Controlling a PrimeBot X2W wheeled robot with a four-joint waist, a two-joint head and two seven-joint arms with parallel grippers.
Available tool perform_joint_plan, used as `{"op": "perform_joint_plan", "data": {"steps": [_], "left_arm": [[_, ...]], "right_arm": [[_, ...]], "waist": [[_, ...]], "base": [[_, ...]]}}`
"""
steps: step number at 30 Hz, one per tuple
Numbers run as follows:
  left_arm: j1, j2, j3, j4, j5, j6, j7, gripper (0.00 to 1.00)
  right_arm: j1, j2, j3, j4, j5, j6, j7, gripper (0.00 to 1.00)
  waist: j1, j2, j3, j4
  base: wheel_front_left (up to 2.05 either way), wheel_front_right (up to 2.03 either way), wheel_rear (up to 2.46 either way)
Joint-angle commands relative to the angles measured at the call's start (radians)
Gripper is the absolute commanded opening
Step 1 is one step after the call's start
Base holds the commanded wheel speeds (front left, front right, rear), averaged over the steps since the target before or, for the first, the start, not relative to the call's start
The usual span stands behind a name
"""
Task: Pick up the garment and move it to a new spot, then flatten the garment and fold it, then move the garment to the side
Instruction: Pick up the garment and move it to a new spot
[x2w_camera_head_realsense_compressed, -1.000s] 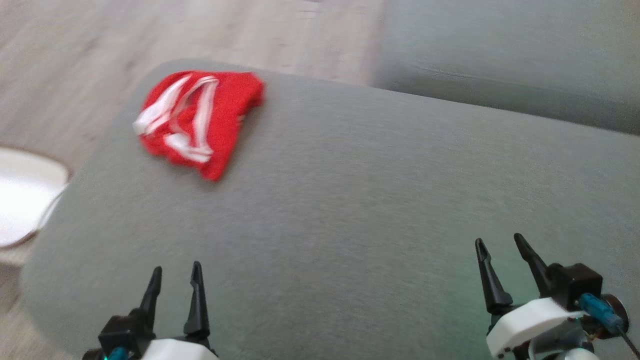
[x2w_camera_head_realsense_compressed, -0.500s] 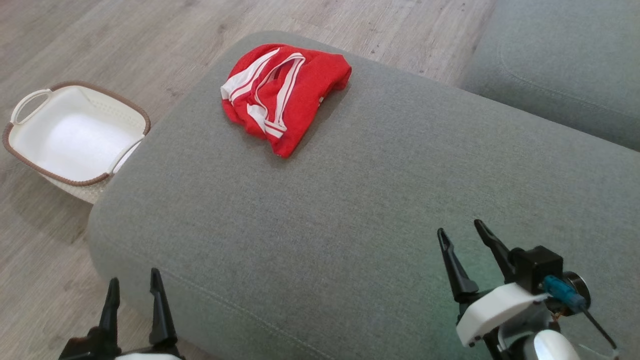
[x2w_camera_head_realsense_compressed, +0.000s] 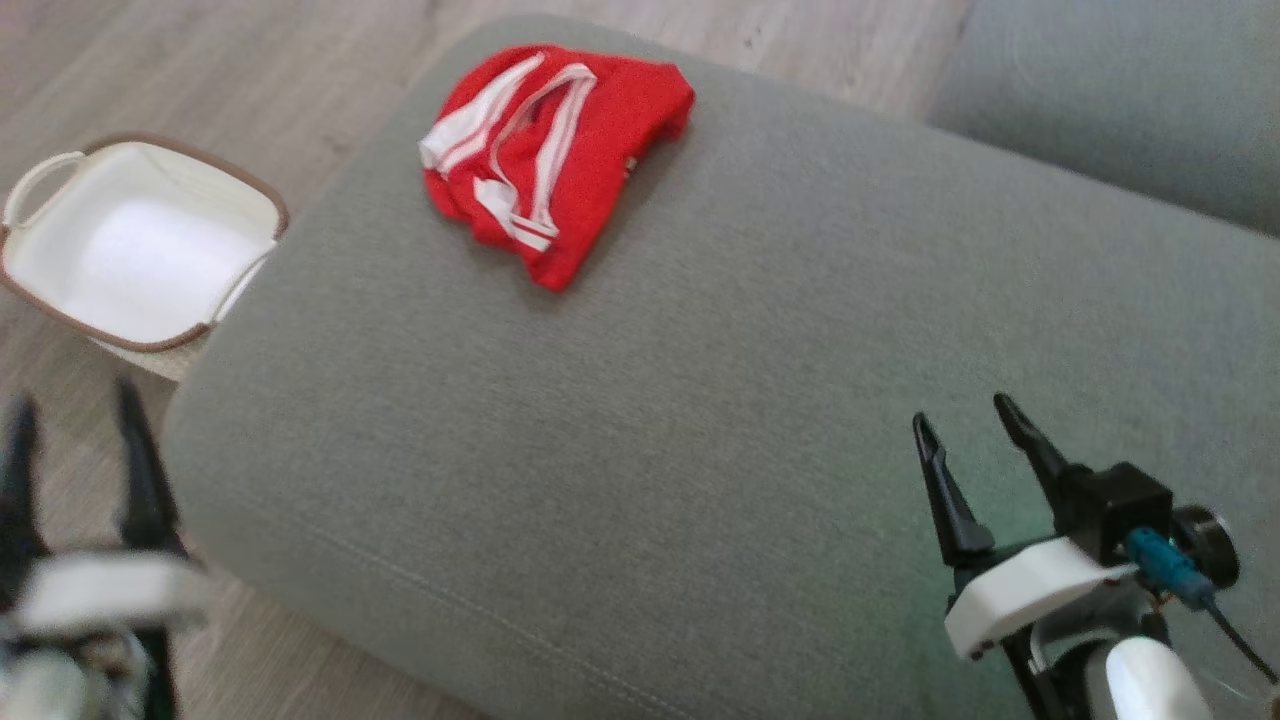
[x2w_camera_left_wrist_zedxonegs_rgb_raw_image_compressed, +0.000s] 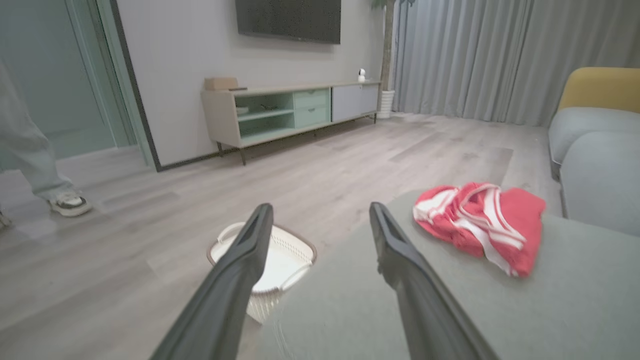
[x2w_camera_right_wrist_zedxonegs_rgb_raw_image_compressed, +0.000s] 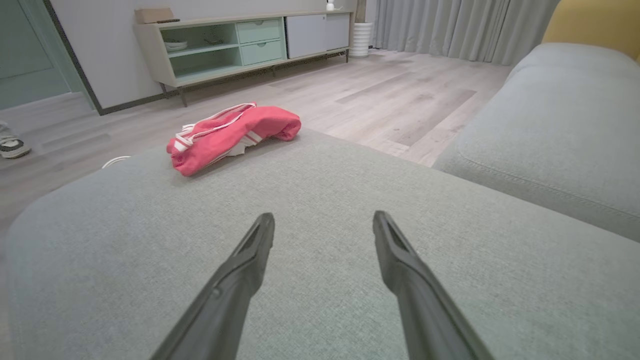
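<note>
Left gripper (x2w_camera_head_realsense_compressed: 72, 400) low at my left, blurred in my head view; seems upright, fingers apart, holding nothing. Right gripper (x2w_camera_head_realsense_compressed: 962, 410) at my lower right, fingers spread, empty, leaning slightly leftward.

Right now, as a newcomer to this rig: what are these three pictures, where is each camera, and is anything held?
This is a wheeled robot with two arms, each ending in a two-fingered gripper. The head view looks down from its head: left gripper at lower left, blurred, right gripper at lower right. The two wrist views look along each gripper's own dark fingers. A crumpled red garment with white stripes lies near the far edge of a grey cushion; a white basket stands on the floor beside it. Both grippers are open and empty.
</note>
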Motion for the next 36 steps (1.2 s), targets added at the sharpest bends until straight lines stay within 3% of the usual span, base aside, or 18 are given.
{"op": "perform_joint_plan", "data": {"steps": [1, 5, 7, 13, 22, 33, 34, 36], "left_arm": [[-0.141, 0.071, 0.069, -0.037, 0.006, -0.012, 0.019, 1.00], [-0.291, 0.110, 0.092, -0.010, -0.015, -0.047, 0.053, 1.00], [-0.443, 0.133, 0.101, 0.077, -0.040, -0.086, 0.082, 1.00], [-0.704, 0.115, 0.031, 0.319, -0.066, -0.176, 0.160, 1.00], [-0.863, -0.027, -0.115, 0.595, -0.085, -0.312, 0.227, 1.00], [-0.892, -0.099, -0.175, 0.801, -0.152, -0.396, 0.376, 1.00], [-0.892, -0.103, -0.179, 0.810, -0.157, -0.401, 0.385, 0.91], [-0.896, -0.104, -0.183, 0.822, -0.161, -0.407, 0.387, 0.41]], "right_arm": [[-0.064, -0.005, 0.019, -0.061, -0.024, -0.001, 0.016, 1.00], [-0.095, -0.005, 0.028, -0.103, -0.059, -0.001, 0.050, 1.00], [-0.128, -0.005, 0.046, -0.139, -0.086, -0.001, 0.079, 1.00], [-0.181, -0.005, 0.051, -0.210, -0.135, -0.001, 0.124, 1.00], [-0.187, -0.005, 0.049, -0.261, -0.166, -0.001, 0.151, 1.00], [-0.202, -0.007, 0.039, -0.275, -0.172, -0.001, 0.151, 1.00], [-0.203, -0.007, 0.040, -0.274, -0.171, -0.001, 0.150, 1.00], [-0.206, -0.007, 0.036, -0.272, -0.169, -0.001, 0.146, 1.00]], "waist": [[0.0000, 0.0000, 0.067, -0.053], [0.0000, 0.0000, 0.129, -0.099], [0.0000, 0.0000, 0.189, -0.146], [0.0000, 0.0000, 0.304, -0.204], [0.0000, 0.0000, 0.391, -0.231], [0.0000, 0.0000, 0.428, -0.242], [0.0000, 0.0000, 0.428, -0.243], [0.0000, 0.0000, 0.427, -0.246]], "base": [[0.00, 0.00, 0.00], [0.00, 0.00, 0.00], [0.00, 0.00, 0.00], [0.00, 0.00, 0.00], [0.00, 0.00, 0.00], [0.00, 0.00, 0.00], [0.00, 0.00, 0.00], [0.00, 0.00, 0.00]]}}
